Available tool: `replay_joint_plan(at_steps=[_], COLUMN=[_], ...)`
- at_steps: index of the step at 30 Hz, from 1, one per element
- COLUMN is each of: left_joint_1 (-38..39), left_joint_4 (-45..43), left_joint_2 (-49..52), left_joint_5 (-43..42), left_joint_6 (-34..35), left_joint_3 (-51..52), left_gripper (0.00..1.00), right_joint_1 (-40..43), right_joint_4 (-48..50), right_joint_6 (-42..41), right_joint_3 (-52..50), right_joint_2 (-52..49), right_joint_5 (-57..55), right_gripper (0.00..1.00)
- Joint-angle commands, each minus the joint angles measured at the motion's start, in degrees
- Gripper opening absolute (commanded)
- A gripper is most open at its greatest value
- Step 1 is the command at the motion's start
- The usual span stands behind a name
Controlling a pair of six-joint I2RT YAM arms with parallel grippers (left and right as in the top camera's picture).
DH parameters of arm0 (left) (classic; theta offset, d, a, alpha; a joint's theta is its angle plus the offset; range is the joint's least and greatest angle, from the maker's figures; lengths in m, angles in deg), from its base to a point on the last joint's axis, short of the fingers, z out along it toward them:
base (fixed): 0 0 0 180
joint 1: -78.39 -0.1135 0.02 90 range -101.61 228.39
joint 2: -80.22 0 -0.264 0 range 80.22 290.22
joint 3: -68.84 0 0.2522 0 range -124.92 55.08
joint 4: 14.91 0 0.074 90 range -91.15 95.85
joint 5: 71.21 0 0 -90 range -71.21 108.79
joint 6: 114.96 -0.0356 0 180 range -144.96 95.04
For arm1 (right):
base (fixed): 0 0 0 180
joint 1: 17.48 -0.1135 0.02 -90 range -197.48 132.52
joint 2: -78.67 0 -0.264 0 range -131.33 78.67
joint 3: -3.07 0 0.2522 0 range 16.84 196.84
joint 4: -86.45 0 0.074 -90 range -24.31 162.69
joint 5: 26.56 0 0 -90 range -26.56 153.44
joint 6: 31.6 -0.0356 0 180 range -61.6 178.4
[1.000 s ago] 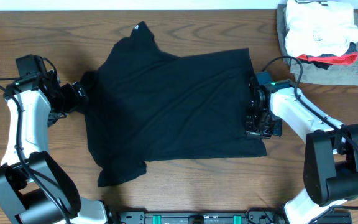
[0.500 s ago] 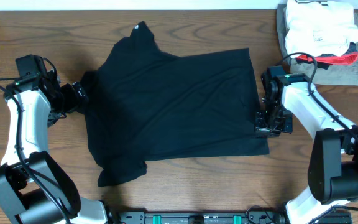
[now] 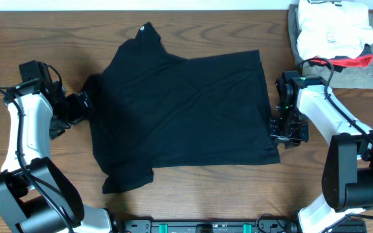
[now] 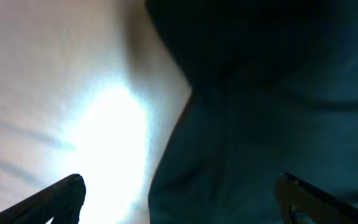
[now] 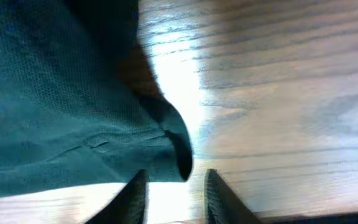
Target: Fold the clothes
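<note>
A pile of folded garments (image 3: 334, 40) is sitting on the counter (image 3: 37, 39) corner, while the wrinkled black T-shirt (image 3: 180, 110) is lying flat between the wide-open left end effector (image 4: 179, 199) and the slightly open right end effector (image 5: 178, 193).

One black shirt (image 3: 180, 110), one bench (image 3: 238, 194), two arms, left arm (image 3: 19, 139), right arm (image 3: 322, 115), and one folded pile (image 3: 332, 39), far right.

You're working over a brown wooden table (image 3: 37, 26), its grain running left to right. A thin pale strip (image 3: 173, 4) lines the top edge of the overhead view; you can't tell whether it is wall or floor. A pile of folded garments (image 3: 334, 39) sits at the upper right, and a dark rail (image 3: 199, 227) lies along the bottom edge. In both wrist views the wood throws back a bright glare.
</note>
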Motion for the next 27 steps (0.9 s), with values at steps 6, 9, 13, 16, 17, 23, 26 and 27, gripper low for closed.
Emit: replay_joint_plan(at_steps=[6, 9, 13, 16, 17, 23, 26, 27], left_joint_1=[-0.17, 0.04, 0.7, 2.4, 3.17, 7.43, 9.09, 9.62], left_joint_4=[9.4, 13.33, 17.94, 19.1, 19.28, 18.34, 16.31, 15.3], left_joint_2=[-2.05, -5.66, -10.73, -14.43, -15.69, -23.89, -27.89, -28.96], left_joint_5=[0.04, -1.4, -5.38, -5.66, -5.62, -3.52, -2.45, -2.45], left_joint_6=[2.45, 3.26, 5.97, 9.73, 11.65, 25.79, 29.18, 29.16], left_joint_3=[-0.74, -0.74, -0.39, 2.32, 3.82, 15.98, 21.9, 23.52], left_gripper=[0.98, 0.98, 0.98, 0.98, 0.98, 0.98, 0.98, 0.95], right_joint_1=[0.59, 0.57, 0.55, 0.55, 0.55, 0.55, 0.59, 0.59], right_joint_4=[0.13, 1.2, 2.78, 4.44, 4.96, 6.54, 7.74, 8.22], right_joint_6=[2.27, 2.27, 2.25, 2.27, 2.25, 2.71, 2.93, 2.95], right_joint_3=[0.74, 0.74, 0.74, 0.74, 0.74, 0.74, 0.74, 0.74], right_joint_2=[0.61, 0.61, 0.61, 0.59, 0.59, 0.59, 0.59, 0.59], right_joint_5=[5.2, 6.01, 6.4, 7.69, 8.04, 8.28, 8.28, 8.28], right_gripper=[0.45, 0.49, 0.54, 0.56, 0.56, 0.61, 0.64, 0.65])
